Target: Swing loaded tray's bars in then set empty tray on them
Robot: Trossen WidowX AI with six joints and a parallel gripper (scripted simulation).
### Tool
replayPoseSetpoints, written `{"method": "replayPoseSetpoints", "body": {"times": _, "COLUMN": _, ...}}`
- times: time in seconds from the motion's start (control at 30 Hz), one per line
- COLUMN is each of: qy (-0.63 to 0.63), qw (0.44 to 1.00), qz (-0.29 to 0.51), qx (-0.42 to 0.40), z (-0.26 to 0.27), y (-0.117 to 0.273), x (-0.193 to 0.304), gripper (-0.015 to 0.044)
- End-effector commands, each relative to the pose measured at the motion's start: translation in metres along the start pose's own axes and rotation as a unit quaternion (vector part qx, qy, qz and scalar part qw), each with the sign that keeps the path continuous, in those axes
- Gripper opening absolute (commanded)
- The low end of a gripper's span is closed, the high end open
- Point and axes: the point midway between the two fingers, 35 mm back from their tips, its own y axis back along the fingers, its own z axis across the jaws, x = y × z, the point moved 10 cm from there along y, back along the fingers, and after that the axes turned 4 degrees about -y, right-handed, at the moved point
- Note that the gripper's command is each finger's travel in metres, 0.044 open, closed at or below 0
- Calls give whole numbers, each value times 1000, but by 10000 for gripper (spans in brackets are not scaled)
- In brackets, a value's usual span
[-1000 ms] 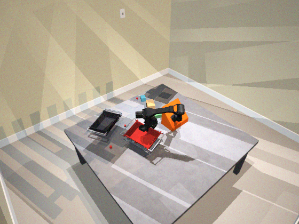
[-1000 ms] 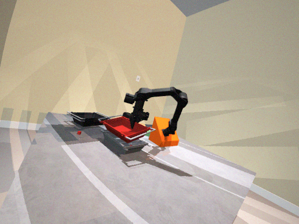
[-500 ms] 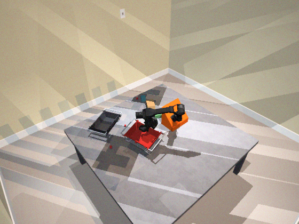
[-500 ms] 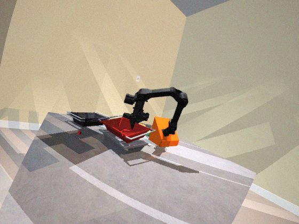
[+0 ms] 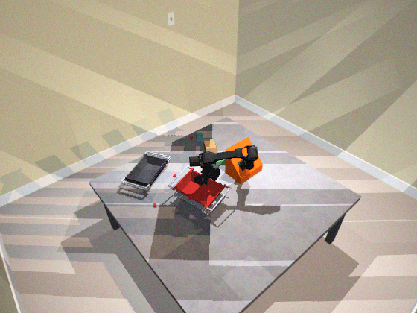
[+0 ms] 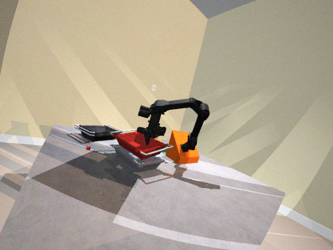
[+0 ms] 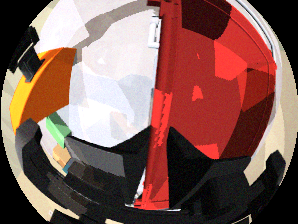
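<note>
Grey surface [image 5: 260, 231]: end effector [image 6: 147, 140] is pinching red tray [image 6: 134, 143] rim, carrying it tilted; next it needs levelling over grey tray [image 5: 145, 170] bars.

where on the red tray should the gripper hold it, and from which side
On a long side wall, from above, one finger inside and one outside. The gripper is shut on the red tray that way now: the wall is thin and upright, and the open top leaves it reachable, though the tray hangs tilted.

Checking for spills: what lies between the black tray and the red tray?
A small red block on the table, close by the red tray; the top view shows it.
</note>
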Motion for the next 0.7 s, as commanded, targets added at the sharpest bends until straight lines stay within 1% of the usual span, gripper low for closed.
{"method": "replayPoseSetpoints", "body": {"times": 0.0, "qy": 0, "qw": 1000, "qz": 0, "qx": -11, "z": 0, "y": -6, "x": -2, "gripper": 0}}
{"method": "replayPoseSetpoints", "body": {"times": 0.2, "qy": 0, "qw": 1000, "qz": 0, "qx": -11, "z": 2, "y": -13, "x": -2, "gripper": 0}}
{"method": "replayPoseSetpoints", "body": {"times": 0.67, "qy": 0, "qw": 1000, "qz": 0, "qx": -11, "z": 2, "y": -13, "x": -2, "gripper": 0}}
